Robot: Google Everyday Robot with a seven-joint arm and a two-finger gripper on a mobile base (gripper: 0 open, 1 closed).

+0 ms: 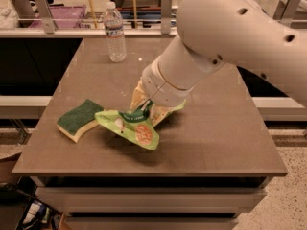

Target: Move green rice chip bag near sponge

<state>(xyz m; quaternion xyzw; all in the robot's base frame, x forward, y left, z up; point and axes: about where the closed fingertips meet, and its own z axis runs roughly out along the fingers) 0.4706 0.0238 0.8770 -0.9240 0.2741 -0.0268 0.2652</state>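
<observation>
In the camera view the gripper [145,108] hangs over mid-table [216,143], jaws pinched on the middle of the bag [136,131]. The bag's long axis runs nine-to-three, and its left tip meets the sponge [76,116], which lies at the gripper's nine o'clock.

Green rice chip bag [136,128]: crinkled, lime-green, with round chip pictures and a dark green logo. It hangs tilted, pinched at its middle by the end effector [144,105]. Sponge [79,119]: pale yellow foam, dark green top, flat on the desk [216,128], just beside the bag's left tip.
</observation>
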